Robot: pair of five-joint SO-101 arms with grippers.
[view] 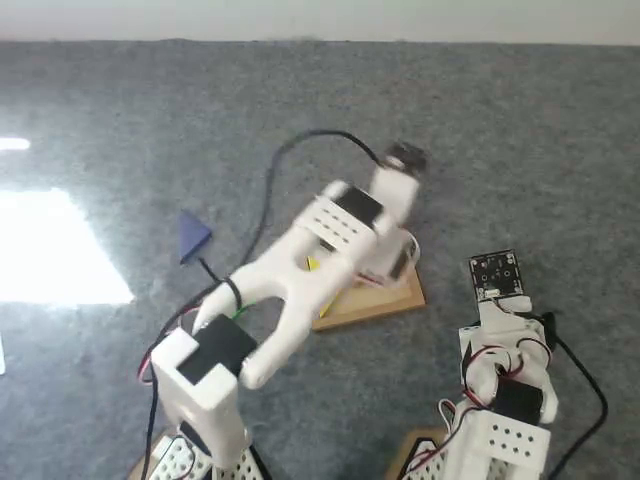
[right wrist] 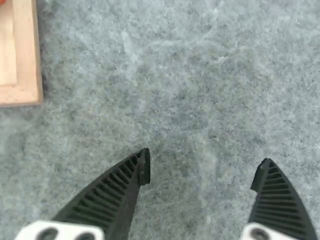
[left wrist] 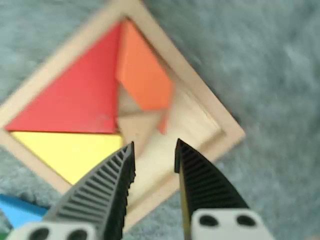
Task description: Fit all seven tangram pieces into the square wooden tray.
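Grey felt bench (view: 520,110). Square wooden tray (view: 395,297) sits near the middle of it, mostly covered by the left arm (view: 300,275), which stretches out over the tray.

Inside the tray: large red triangle (left wrist: 70,95) against one rim, flat. Orange piece (left wrist: 144,72) alongside it, edges touching, running into a tray corner. Yellow triangle (left wrist: 67,152) on the red triangle's other side, short edges meeting. A small red-orange sliver (left wrist: 163,122) pokes out past the orange piece toward the tray's middle; shape unclear. The rest of the tray floor is bare wood.

Left claw (left wrist: 154,149) hangs above the tray's bare part, beside the yellow triangle's tip. Jaws stand narrow, a slim gap between them, nothing gripped.

A blue shape (left wrist: 15,210) lies on the felt just outside the tray rim, on the yellow triangle's side. A blue triangle (view: 193,235) lies well apart from the tray, beyond the left arm. Cannot tell whether these are one piece or two.

Right arm (view: 505,390) is folded back, away from the tray. Right claw (right wrist: 204,162) points down at bare felt near one tray corner (right wrist: 25,60). Jaws spread wide, empty.
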